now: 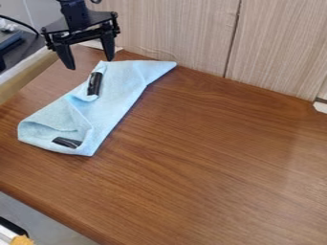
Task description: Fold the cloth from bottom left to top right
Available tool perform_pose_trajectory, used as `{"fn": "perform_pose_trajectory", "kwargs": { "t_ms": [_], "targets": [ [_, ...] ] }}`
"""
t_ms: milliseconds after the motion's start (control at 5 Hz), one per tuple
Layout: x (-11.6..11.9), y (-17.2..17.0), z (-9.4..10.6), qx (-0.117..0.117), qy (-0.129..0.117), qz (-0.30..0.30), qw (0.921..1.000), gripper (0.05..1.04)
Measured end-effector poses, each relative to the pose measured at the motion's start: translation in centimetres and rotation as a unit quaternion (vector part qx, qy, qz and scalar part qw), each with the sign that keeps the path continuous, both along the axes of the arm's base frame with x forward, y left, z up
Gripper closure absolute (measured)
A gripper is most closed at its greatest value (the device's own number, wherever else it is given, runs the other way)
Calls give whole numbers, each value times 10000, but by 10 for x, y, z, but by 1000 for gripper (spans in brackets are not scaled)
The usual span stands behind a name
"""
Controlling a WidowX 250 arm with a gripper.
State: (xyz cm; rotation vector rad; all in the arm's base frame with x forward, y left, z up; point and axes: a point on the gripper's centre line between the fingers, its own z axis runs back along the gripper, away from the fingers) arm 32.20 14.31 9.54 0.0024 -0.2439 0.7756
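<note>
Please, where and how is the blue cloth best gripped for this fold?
Probably by the bottom left corner of the blue cloth, pinched from above: the cloth lies low on the table, and that corner's rounded edge looks slightly raised, with nothing over it.

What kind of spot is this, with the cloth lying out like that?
Perhaps a robot test bench: a black robot arm hangs over a wooden tabletop, where a light-blue cloth lies partly folded beside a wood-grain panel.

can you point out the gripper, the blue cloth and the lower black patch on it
Gripper (89,62): camera view, midway between its spread fingertips
Blue cloth (117,95): camera view, on its broad middle
Lower black patch (66,142): camera view, at its centre
</note>
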Motion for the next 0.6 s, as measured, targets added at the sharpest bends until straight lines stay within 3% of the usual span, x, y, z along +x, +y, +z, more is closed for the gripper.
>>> {"fn": "perform_pose_trajectory", "kwargs": {
  "t_ms": [400,600],
  "targets": [
    [-18,-10,-18,-234,332,25,9992,84],
    [-29,-15,-12,-410,278,54,9988,84]
  ]
}}
